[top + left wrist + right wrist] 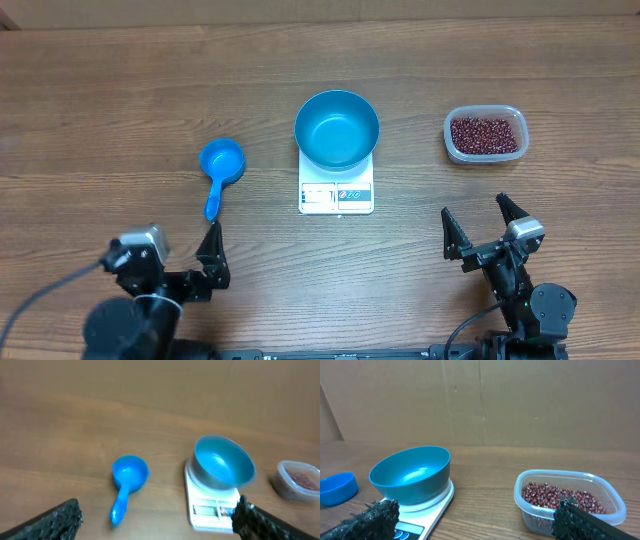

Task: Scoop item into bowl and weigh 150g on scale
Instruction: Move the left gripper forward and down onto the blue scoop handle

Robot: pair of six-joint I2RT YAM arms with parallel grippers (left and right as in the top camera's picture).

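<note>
Lying loose in a clear tub [449, 137] right of the scale [336, 196], the beans [485, 134] look light and likely to roll; take the stiff blue scoop [222, 160], left of the scale, by its handle [212, 201]. Both the left tool [157, 510] and right tool [476, 215] gape empty.

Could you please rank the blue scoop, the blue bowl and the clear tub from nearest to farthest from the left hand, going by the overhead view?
1. Blue scoop, just ahead of the left hand.
2. Blue bowl, centre, on the scale.
3. Clear tub holding the beans, far right.
</note>
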